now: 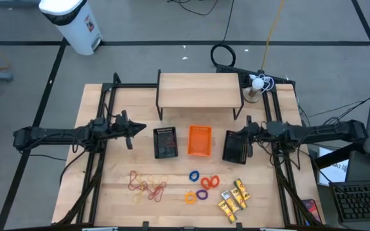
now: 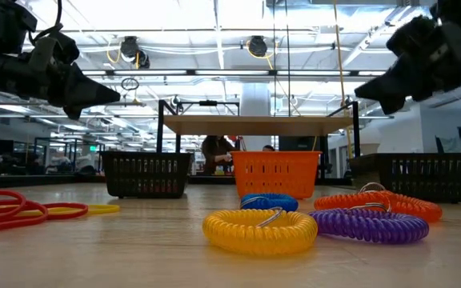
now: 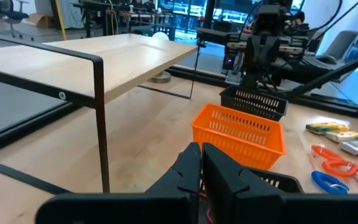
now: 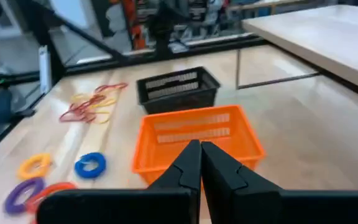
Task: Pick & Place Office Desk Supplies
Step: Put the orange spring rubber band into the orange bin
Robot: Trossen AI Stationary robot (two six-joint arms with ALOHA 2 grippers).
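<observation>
Overhead, table-level and two wrist cameras share the orange tray (image 1: 200, 140).

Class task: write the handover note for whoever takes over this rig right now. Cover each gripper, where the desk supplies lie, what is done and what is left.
Left gripper: jaws shut, empty, raised beside the left black mesh tray.
Right gripper: jaws shut, empty, raised over the right black mesh tray.
Supplies: rubber bands, coil rings and yellow pieces all lie loose on the table's near part.
Done: something red already lies in the left black mesh tray; orange tray looks empty.
Left: pick and place every loose item.
</observation>
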